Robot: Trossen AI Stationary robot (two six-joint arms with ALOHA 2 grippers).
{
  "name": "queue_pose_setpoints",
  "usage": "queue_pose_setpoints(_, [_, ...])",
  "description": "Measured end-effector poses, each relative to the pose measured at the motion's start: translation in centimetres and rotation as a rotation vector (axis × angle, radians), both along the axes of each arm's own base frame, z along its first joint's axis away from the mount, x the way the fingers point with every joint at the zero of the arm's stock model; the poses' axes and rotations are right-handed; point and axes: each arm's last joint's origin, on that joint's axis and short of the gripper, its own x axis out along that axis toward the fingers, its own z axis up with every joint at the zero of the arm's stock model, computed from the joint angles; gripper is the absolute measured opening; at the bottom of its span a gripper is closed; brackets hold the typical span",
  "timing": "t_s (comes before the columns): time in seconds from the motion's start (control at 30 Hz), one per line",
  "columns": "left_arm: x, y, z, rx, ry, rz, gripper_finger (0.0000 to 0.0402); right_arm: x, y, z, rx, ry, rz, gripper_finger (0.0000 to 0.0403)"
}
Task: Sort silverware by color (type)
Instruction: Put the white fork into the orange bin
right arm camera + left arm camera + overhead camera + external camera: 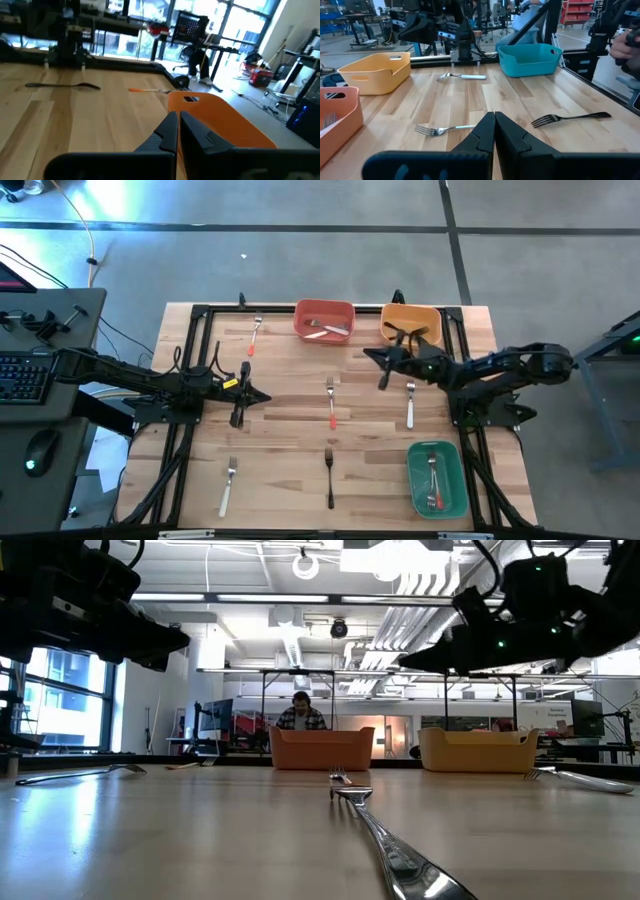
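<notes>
Loose silverware lies flat on the wooden table point(290, 430). A red-handled fork point(255, 335) is at the far left and another point(331, 402) in the middle. One white-handled fork point(410, 405) is on the right, a second point(229, 485) at the near left, and a black fork point(329, 478) near the front. My left gripper point(262, 395) point(495, 131) hangs shut above the table, left of the middle fork point(442, 130). My right gripper point(368, 355) point(177, 127) hangs shut in the air, in front of the gap between the two far bins.
A coral bin point(324, 320) with forks and a yellow bin point(411, 325) with black forks stand at the far edge. A green bin point(437, 478) with forks stands at the near right. A black frame point(190, 360) borders the table. A person point(300, 715) sits beyond it.
</notes>
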Motion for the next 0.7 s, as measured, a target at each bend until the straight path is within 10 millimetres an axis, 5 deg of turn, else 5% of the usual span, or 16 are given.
queue_pose_setpoints(0.5, [0.00, 0.01, 0.01, 0.008, -0.001, 0.001, 0.0001, -0.78, 0.25, -0.35, 0.023, -0.046, 0.003, 0.0000])
queue_pose_setpoints(0.7, [0.64, 0.55, 0.77, 0.021, 0.047, 0.192, 0.0001, -0.78, 0.25, -0.36, 0.026, -0.046, 0.003, 0.0000])
